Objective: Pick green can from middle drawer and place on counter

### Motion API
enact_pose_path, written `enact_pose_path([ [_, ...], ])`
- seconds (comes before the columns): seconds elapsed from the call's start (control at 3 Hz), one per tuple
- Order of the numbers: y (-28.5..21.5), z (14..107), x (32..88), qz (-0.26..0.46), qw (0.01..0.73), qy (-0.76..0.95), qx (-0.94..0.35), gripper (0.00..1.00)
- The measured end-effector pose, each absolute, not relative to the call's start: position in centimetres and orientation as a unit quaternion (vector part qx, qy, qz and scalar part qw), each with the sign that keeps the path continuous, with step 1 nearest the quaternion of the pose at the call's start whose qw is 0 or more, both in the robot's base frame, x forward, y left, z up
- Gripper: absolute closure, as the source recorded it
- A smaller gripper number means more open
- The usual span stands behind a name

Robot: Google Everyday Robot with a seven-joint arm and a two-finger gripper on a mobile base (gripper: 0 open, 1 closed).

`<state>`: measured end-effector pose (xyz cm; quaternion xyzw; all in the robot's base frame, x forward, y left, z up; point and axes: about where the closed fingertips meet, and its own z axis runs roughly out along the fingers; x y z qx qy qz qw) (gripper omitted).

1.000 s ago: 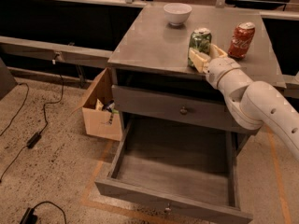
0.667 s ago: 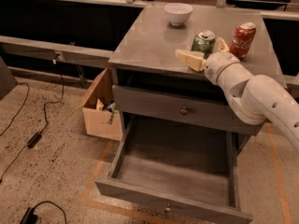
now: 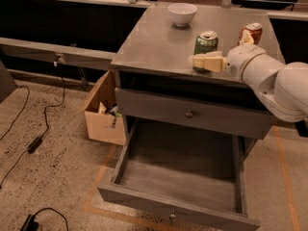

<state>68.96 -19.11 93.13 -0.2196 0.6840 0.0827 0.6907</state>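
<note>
The green can (image 3: 206,43) stands upright on the counter (image 3: 154,42), near its front edge. My gripper (image 3: 216,54) is at the can's front right side, about a can's height above the counter. It is open and holds nothing. One cream finger (image 3: 207,61) points left across the view of the can's lower part. The white arm reaches in from the right. The middle drawer (image 3: 178,203) is pulled far out below, and its bare floor has nothing on it.
A red can (image 3: 251,32) stands right of the green can, close behind my wrist. A white bowl (image 3: 182,13) sits at the counter's back. A closed drawer front with a knob (image 3: 189,113) is under the counter. A cardboard box (image 3: 103,114) and cables (image 3: 33,143) lie on the floor to the left.
My gripper, which was around the green can, has let go of it and drawn back toward the front right. The can stays standing on the counter.
</note>
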Motion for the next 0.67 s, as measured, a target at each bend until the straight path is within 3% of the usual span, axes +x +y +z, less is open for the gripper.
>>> enact_pose_path([
  [0.33,-21.6,95.3,64.9,0.035,0.675,0.702,-0.227,0.0],
  [0.67,-21.0,96.6,64.5,0.027,0.677,0.697,-0.235,0.0],
])
